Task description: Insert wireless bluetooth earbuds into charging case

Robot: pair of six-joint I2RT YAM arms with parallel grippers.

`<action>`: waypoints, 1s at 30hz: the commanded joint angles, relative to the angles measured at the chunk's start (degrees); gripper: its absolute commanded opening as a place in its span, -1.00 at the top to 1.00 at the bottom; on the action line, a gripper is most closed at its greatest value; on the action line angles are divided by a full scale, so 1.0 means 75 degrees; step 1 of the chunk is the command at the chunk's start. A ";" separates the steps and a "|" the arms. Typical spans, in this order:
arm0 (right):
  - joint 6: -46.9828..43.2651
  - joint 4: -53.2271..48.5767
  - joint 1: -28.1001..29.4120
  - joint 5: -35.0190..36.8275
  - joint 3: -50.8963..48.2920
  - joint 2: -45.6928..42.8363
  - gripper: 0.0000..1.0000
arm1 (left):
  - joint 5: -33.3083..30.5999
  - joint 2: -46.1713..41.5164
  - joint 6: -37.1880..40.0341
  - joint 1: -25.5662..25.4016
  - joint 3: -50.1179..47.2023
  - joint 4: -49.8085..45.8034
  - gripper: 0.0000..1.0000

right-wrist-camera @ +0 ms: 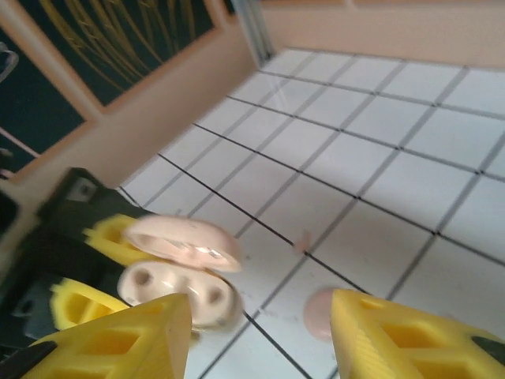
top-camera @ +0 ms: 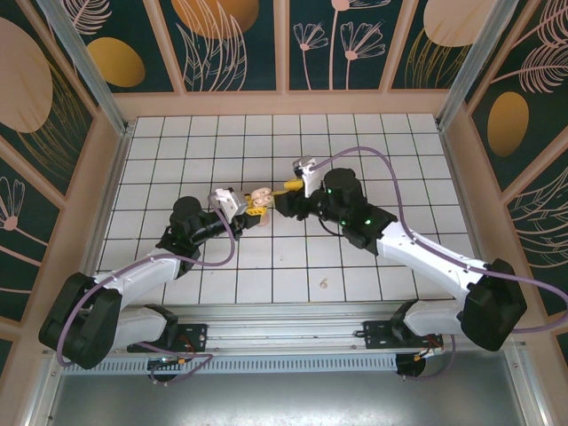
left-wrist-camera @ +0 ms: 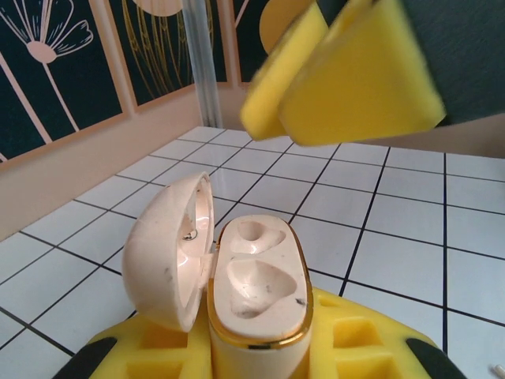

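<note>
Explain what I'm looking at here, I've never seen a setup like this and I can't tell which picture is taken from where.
These are two robot arms bolted at the near edge of a white tiled table. One picture looks down from above; the other two come from cameras on each wrist. The left pincer, with yellow padded fingers, is shut on an open charging case; its lid is flipped up and both earbud sockets look empty. The right pincer hangs open just beside the case. One small pink earbud lies on a tile nearer the arm bases. From the right wrist, a pale pink blob shows between its fingers, too blurred to name.
</note>
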 commanded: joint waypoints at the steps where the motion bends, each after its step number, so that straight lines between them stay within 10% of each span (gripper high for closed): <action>1: 0.0966 -0.1557 -0.0131 0.0193 0.0319 -0.0295 0.00 | -0.0169 0.0012 -0.0103 -0.0007 0.0175 0.0032 0.62; 11: 0.3628 -0.5356 -0.0021 -0.0215 -0.0394 -0.0431 0.05 | -0.0362 -0.0083 -0.0091 -0.0011 0.0163 -0.0210 0.62; 30: 0.5848 -0.4256 0.0577 -0.0670 -0.2756 -0.0262 0.11 | -0.0319 -0.0026 -0.0119 -0.0004 0.0248 -0.0245 0.62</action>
